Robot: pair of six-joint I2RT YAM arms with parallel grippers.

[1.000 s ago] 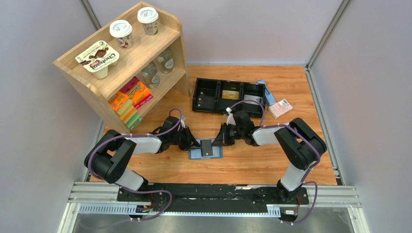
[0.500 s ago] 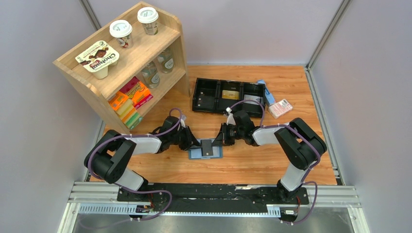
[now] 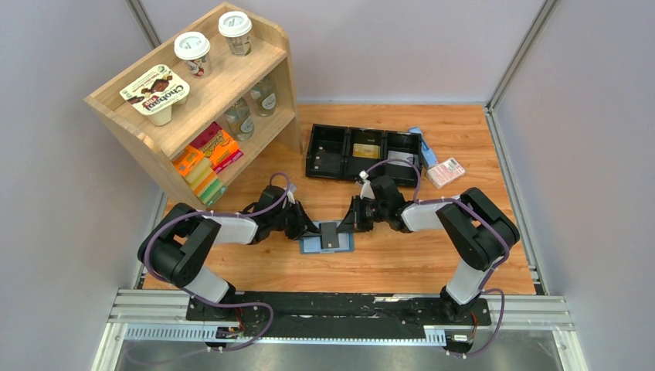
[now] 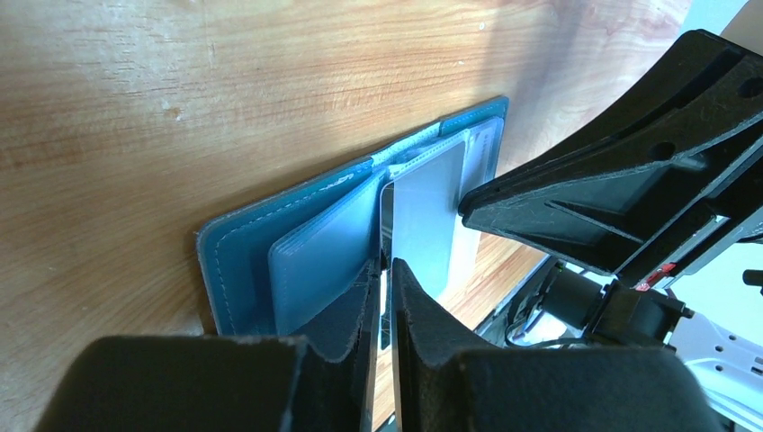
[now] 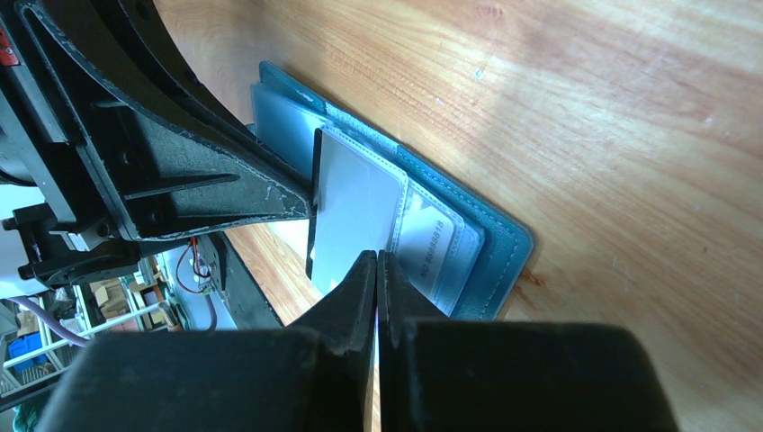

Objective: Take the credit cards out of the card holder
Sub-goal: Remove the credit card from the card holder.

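Note:
The teal card holder lies open on the table between the two arms. A black credit card sticks up out of its middle. In the left wrist view the card shows a glossy grey face, and its thin dark edge runs into the narrow slit of my left gripper, which is shut on it. My right gripper is shut on the opposite edge of the same card, its tips down at the card holder. A pale numbered card sits in the right pocket.
A long black three-compartment tray stands behind, with a gold card and a whitish card in it. A pink-white packet lies to its right. A wooden shelf with cups and boxes fills the back left.
The left arm's elbow has shifted slightly. Card holder, card and both grippers stay where they were.

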